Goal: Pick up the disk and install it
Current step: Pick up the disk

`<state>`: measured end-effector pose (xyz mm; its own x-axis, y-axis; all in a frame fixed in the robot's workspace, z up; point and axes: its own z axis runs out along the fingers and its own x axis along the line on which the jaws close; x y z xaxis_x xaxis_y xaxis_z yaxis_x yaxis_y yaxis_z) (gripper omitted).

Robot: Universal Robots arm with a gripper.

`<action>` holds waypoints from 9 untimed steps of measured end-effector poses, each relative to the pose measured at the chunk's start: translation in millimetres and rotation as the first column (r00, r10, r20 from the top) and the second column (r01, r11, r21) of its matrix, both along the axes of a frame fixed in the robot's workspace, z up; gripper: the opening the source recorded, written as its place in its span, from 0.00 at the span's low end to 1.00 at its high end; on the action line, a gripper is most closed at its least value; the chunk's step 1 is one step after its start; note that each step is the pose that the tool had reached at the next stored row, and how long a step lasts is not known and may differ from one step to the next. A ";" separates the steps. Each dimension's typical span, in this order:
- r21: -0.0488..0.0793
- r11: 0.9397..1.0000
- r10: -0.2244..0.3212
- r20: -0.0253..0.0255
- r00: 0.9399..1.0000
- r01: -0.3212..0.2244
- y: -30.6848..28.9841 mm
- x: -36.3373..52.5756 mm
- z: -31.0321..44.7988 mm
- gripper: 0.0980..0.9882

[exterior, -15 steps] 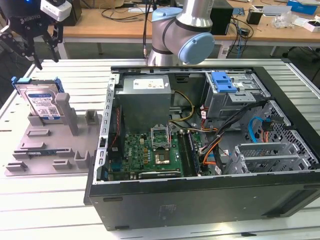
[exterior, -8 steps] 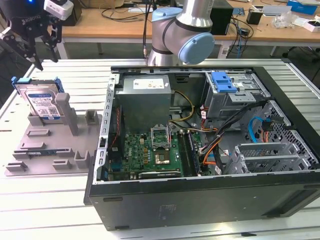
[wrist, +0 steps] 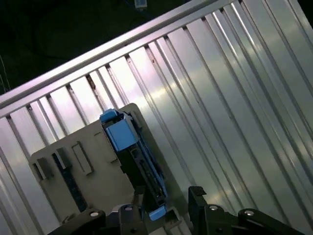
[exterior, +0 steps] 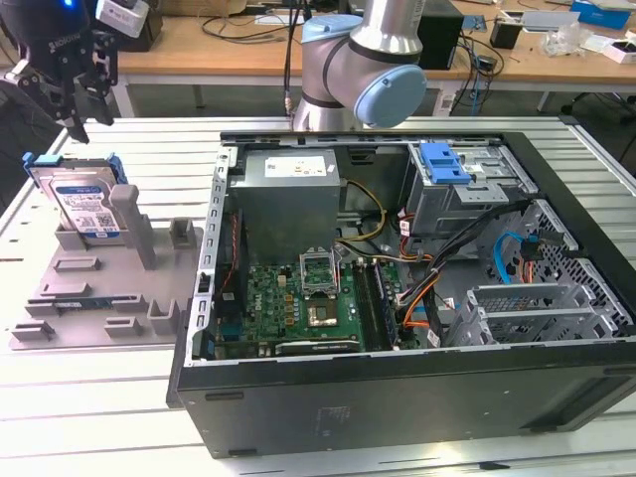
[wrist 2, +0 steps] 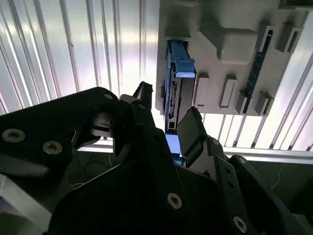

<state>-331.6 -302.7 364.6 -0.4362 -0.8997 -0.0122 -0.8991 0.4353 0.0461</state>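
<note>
- My claw (wrist 2: 167, 104) hangs spread open and empty, just above the disk (exterior: 84, 204).
- The disk stands on edge in a grey holder (exterior: 94, 290), at the exterior view's left of the open computer case (exterior: 397, 407).

The arm (exterior: 370, 40), on the far side of the computer case (exterior: 397, 298) in the exterior view, is made of shiny silver-grey tubes. It has round light-blue caps (exterior: 391, 94) on its joints. A black cable (exterior: 288, 60) runs down beside it. The end effector (exterior: 79, 114), to the exterior view's left of the case, is all black (with a small blue light (exterior: 68, 3) on top). In the second wrist view its chunky links carry round silver screws (wrist 2: 172, 199), and its fingers (wrist 2: 194, 129) are flat and black.
</note>
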 end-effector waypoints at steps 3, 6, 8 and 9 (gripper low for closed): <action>0.000 0.997 0.072 0.000 0.997 -0.072 0.0 0.0 -1.1 0.43; 0.000 0.990 0.144 0.000 0.990 -0.144 0.0 0.0 -2.2 0.43; 0.000 0.983 0.181 0.000 0.983 -0.181 0.0 0.0 -2.7 0.43; -0.001 0.977 0.212 0.000 0.977 -0.212 0.0 0.0 -3.1 0.43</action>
